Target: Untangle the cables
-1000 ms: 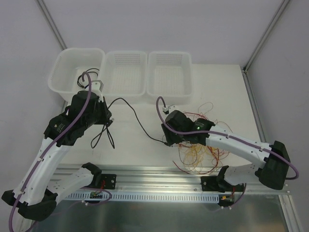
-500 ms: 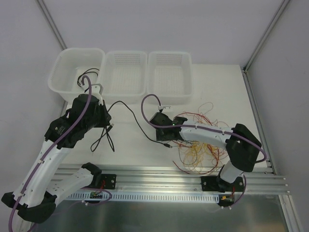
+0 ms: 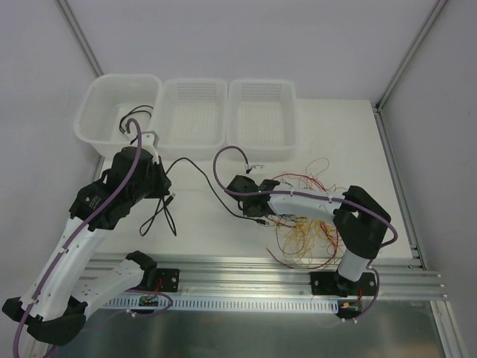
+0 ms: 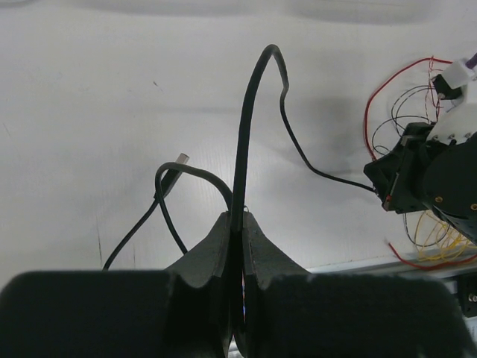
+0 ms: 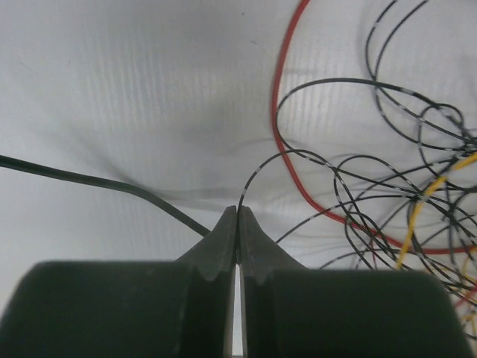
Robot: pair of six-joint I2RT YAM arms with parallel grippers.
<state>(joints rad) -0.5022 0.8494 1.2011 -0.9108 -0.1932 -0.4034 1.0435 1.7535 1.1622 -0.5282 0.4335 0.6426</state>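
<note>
Though two strands are gripped, the wires (image 3: 309,233) lie mostly tangled on the table (image 3: 201,242), so much remains. Left claw (image 4: 237,220) pinches a black cable (image 4: 246,127); right claw (image 5: 237,212) pinches a thin black wire (image 5: 283,154).

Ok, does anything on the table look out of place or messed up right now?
Nothing looks broken. The heap of red, yellow and black wires on the right of the table is knotted, and its lowest loops seem to spill past the near edge onto the metal rail.
</note>
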